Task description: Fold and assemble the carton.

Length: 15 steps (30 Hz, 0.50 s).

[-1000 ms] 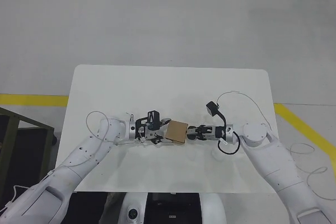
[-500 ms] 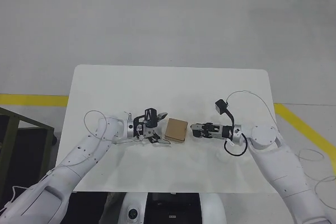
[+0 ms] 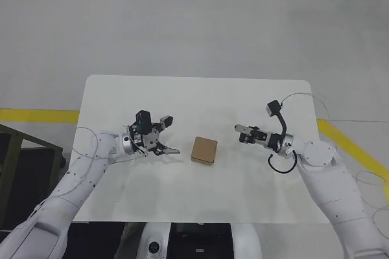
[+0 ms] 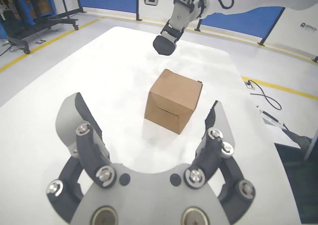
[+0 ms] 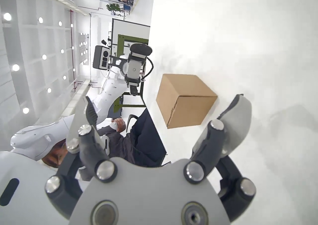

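A closed brown carton (image 3: 203, 150) stands alone as a small cube on the middle of the white table (image 3: 194, 97). My left gripper (image 3: 168, 135) is open a short way to its left and holds nothing. In the left wrist view the carton (image 4: 174, 100) lies beyond the spread fingers (image 4: 82, 112), with its tucked flap facing them. My right gripper (image 3: 241, 133) hovers to the carton's right, apart from it. The right wrist view shows the carton (image 5: 185, 99) ahead of its open, empty fingers (image 5: 238, 107). The right gripper (image 4: 165, 46) also hangs above the table beyond the carton.
The table has bare room on every side of the carton. A thin cable (image 3: 298, 97) loops from the right arm over the table's right part. The table's near edge runs just below both forearms.
Both grippers have let go of the carton and drawn back, the left one leftward and the right one rightward. The carton now stands by itself, squared up.
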Available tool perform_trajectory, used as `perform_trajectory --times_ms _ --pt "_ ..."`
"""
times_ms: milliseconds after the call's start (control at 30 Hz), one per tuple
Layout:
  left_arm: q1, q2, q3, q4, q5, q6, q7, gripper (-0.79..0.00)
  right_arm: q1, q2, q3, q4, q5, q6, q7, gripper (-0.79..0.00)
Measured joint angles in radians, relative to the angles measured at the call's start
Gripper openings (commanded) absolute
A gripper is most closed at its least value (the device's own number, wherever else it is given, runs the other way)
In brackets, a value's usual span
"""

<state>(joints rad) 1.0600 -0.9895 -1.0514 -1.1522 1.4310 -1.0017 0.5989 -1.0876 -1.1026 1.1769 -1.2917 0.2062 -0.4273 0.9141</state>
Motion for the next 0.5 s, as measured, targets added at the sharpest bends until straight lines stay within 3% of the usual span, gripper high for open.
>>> perform_trajectory --times_ms 267,500 --pt "-0.003 0.02 -0.065 -0.029 -0.162 -0.011 -0.132 0.0 0.024 0.012 0.071 -0.023 -0.175 -0.15 -0.162 0.0" --pt "-0.008 0.041 -0.162 -0.016 -0.321 0.006 -0.296 0.0 0.033 0.027 0.131 -0.116 -0.289 -0.098 -0.201 0.0"
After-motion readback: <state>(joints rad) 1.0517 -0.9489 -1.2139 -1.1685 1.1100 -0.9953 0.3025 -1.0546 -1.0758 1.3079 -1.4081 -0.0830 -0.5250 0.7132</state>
